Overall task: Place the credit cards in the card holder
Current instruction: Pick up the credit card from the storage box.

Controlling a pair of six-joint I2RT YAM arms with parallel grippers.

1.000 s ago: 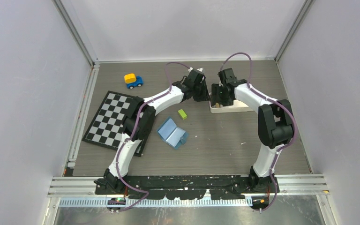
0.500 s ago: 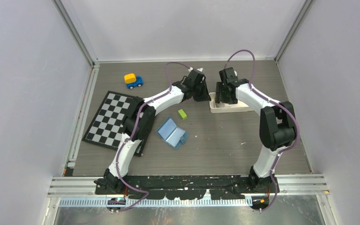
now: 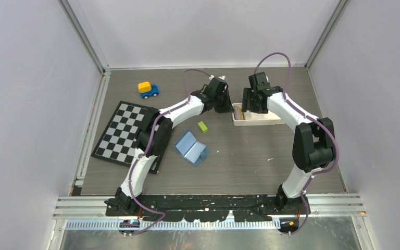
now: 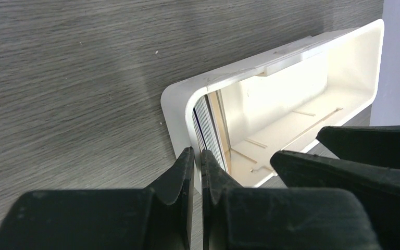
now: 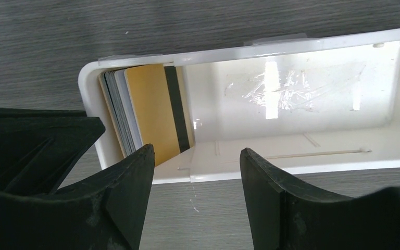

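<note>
**A:** What's where on the grey wood-grain counter [image 3: 250, 161]?

**B:** The long white plastic tray [image 3: 264, 121] sits far, right of centre. The open teal-blue folding wallet [image 3: 191, 147] lies well apart, nearer and to the left. The thin tan-gold and dark cards [image 5: 145, 112] lean stacked at the tray's left end.

**A:** Arms?

**B:** The left end effector [image 4: 197, 154] is pressed together at that end wall, and the right end effector [image 5: 196, 156] is spread above the cards.

Finishes: glossy white plastic tray [image 5: 291, 52] on a matt grey wood-grain table [image 4: 83, 78].
Tray inside is smooth and shiny, with crinkled clear tape [image 5: 291, 86] at 3 o'clock of the credit cards [image 5: 156, 109]. Cards are smooth plastic, the front one satin gold with a dark stripe. Left gripper [image 4: 198, 156] and right gripper [image 5: 197, 153] are matt black plastic. Card holder [image 3: 191, 148], at 8 o'clock of the tray, is smooth teal.
</note>
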